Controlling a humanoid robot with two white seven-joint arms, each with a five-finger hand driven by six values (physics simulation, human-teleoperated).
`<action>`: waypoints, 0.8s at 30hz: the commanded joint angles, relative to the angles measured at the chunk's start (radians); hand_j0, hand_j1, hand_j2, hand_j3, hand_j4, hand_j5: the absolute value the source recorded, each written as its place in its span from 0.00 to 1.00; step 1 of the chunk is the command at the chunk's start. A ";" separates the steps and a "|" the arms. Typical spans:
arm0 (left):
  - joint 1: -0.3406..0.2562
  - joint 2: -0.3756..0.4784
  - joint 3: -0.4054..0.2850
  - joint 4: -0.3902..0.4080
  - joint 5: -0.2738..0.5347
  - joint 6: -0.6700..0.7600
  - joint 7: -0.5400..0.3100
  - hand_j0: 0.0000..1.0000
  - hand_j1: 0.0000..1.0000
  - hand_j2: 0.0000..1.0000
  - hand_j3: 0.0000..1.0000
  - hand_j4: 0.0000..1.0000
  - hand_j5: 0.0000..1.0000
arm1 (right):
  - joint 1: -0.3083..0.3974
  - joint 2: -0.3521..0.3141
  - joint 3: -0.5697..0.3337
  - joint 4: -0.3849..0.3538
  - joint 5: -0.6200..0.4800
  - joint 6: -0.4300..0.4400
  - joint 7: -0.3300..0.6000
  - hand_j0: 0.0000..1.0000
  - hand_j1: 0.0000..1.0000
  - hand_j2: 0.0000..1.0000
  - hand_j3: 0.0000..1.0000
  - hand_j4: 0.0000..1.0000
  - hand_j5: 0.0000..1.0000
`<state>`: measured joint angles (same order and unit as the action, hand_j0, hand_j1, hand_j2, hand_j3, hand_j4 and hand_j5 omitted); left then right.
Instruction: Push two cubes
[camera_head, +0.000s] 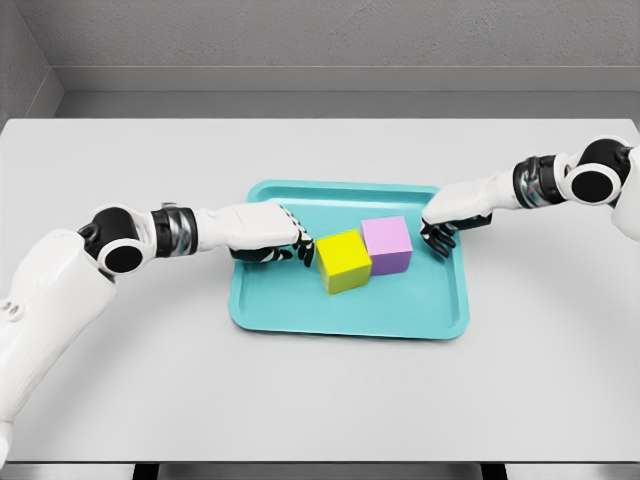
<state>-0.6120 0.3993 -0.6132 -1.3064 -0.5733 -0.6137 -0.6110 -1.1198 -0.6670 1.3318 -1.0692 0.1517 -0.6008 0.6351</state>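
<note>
Two cubes, one yellow (344, 261) and one lilac (387, 245), sit side by side and touching near the middle of a shallow teal tray (300, 312), the yellow one to the left and slightly nearer the camera. Left hand (272, 238): over the tray's left part, fingers curled downward and holding nothing, fingertips (303, 252) at the yellow cube's left face; right hand (452, 218): at the tray's right rim, fingers bent down, holding nothing, just beside the lilac cube with a small gap. The tray rests on a pale grey table (120, 160).
</note>
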 joint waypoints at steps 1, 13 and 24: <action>-0.005 -0.003 0.001 0.012 0.006 0.003 0.000 0.50 0.50 0.50 0.50 0.50 0.50 | 0.000 -0.006 0.014 0.012 0.169 -0.010 -0.024 0.14 0.14 0.14 0.14 0.14 0.14; -0.020 -0.023 -0.007 0.027 0.007 0.003 0.000 0.50 0.50 0.50 0.50 0.50 0.50 | -0.008 -0.006 0.024 -0.003 0.169 -0.010 -0.024 0.14 0.14 0.14 0.14 0.14 0.14; -0.020 0.003 -0.010 0.003 0.018 0.003 0.000 0.50 0.50 0.50 0.50 0.50 0.50 | -0.023 -0.026 0.035 -0.005 0.167 -0.010 -0.024 0.15 0.15 0.15 0.15 0.15 0.15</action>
<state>-0.6320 0.3889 -0.6271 -1.2878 -0.5645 -0.6138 -0.6111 -1.1474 -0.6813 1.3636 -1.0867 0.1702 -0.6060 0.6350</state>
